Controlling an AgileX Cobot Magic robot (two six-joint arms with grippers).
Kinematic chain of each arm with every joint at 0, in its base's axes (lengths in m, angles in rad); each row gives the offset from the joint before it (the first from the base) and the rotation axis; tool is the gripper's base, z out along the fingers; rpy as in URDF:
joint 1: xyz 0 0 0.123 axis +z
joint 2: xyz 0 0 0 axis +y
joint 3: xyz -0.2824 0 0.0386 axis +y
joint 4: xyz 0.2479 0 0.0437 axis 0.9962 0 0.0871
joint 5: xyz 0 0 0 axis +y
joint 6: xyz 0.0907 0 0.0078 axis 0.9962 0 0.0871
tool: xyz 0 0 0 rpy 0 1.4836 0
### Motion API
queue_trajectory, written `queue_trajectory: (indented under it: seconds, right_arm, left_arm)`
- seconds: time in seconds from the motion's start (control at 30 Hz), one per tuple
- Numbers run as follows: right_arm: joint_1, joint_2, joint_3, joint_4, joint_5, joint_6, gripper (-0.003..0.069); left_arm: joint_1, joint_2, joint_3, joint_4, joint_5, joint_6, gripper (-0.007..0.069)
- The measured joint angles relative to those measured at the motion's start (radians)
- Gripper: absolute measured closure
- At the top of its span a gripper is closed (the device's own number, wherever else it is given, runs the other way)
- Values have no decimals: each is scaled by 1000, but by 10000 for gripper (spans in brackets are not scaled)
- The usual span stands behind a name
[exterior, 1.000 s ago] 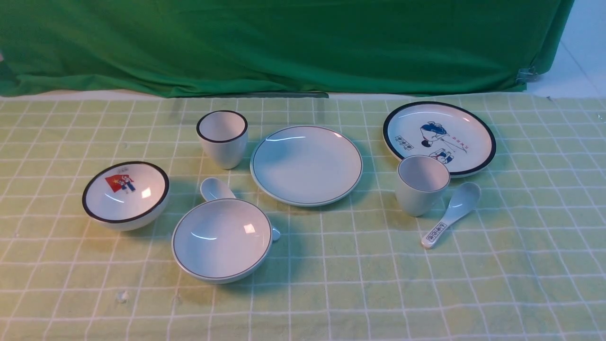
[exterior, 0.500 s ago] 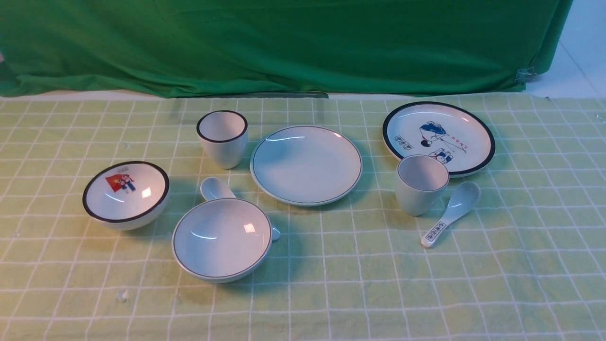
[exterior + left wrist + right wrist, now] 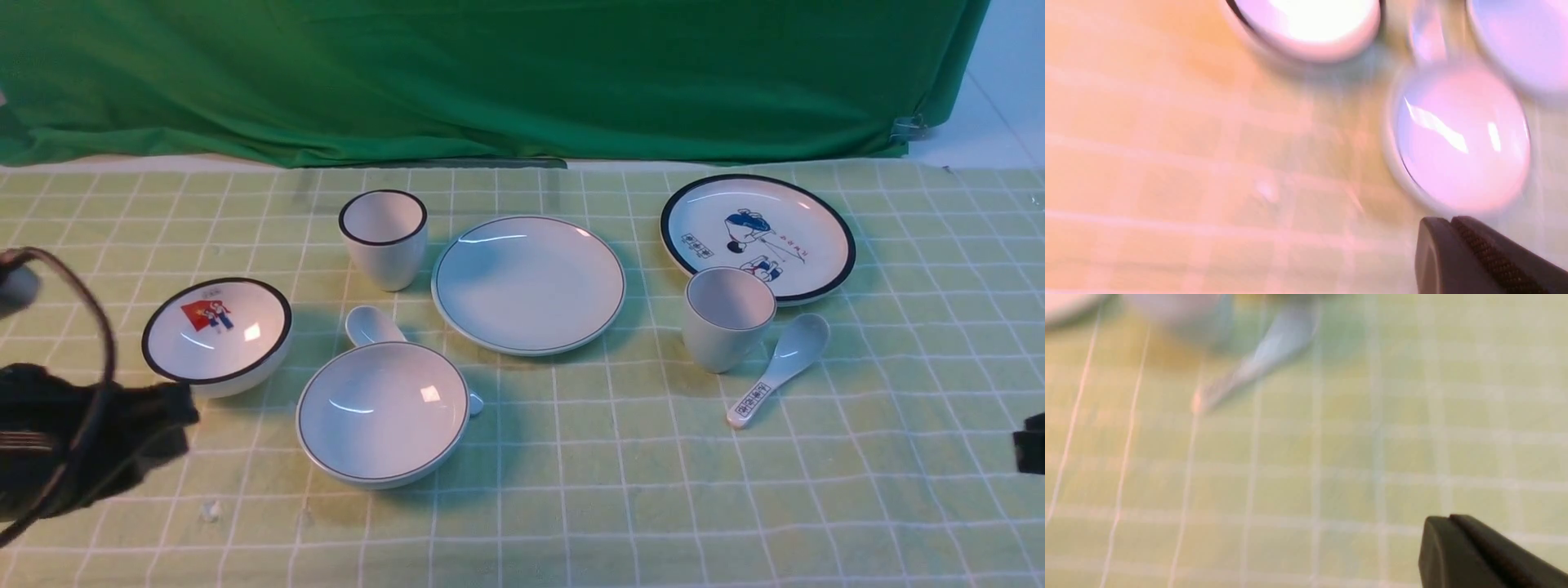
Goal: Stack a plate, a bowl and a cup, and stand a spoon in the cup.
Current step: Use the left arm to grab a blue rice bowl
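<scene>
A pale green, white-gridded tablecloth [image 3: 620, 498] is spread in front; a creased green backdrop cloth [image 3: 490, 73] is hung behind it

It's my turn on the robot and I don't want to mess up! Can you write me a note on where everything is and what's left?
Left gripper: shut, empty, near the picture bowl.
Right gripper: shut, empty, over bare cloth at the right.
Plate: middle of the cloth, nothing on it.
Bowl: nearer and to its left.
Cup: to its right.
Spoon: lying behind the bowl, partly hidden.
Done: nothing stacked yet.
Left: bowl onto plate, cup into bowl, spoon standing in cup.
</scene>
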Motion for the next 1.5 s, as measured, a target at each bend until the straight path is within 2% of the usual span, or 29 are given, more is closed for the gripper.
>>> queue_trajectory:
  seconds: [0.1,0.17,0.2,0.33,0.43,0.5,0.53,0.57,0.63,0.87,1.0,1.1,1.23,1.4,1.5]
  right_arm:
    - [78,68,0,11,-60,-37,633]
    - [140,104,0,14,-134,-58,631]
    - [140,108,0,15,-134,-58,631]
    - [258,174,-2,19,-216,-74,631]
    - [322,195,-2,19,-216,-74,627]
    - [369,199,-2,19,-217,-76,623]
    - [373,199,-2,19,-217,-76,623]
    - [396,199,-2,19,-219,-77,622]
    - [421,201,-2,19,-219,-77,622]
    - [436,202,-2,20,-243,-80,615]
    - [436,202,-2,20,-259,-81,606]
    - [436,202,-2,20,-263,-81,601]
    - [436,203,-2,20,-268,-83,599]
    - [436,203,-2,20,-271,-83,589]
    - [436,203,-2,20,-271,-83,586]
  left_arm:
    - [-1,111,-68,-124,45,98,588]
    - [-1,182,-109,-155,50,131,549]
    - [-1,188,-113,-156,52,131,549]
    - [-25,299,-164,-151,69,145,391]
    - [-91,345,-188,-109,67,79,286]
    - [-150,383,-215,-12,37,-27,205]
    - [-156,386,-218,-2,37,-37,205]
    - [-182,407,-238,57,19,-99,168]
    - [-220,453,-267,146,1,-152,130]
    - [-252,612,-307,236,-107,-186,121]
    - [-252,672,-309,266,-157,-187,173]
    - [-252,680,-322,274,-97,-187,223]
    - [-252,666,-369,282,-11,-187,250]
    - [-252,622,-441,286,48,-187,234]
    - [-252,606,-460,313,82,-187,192]
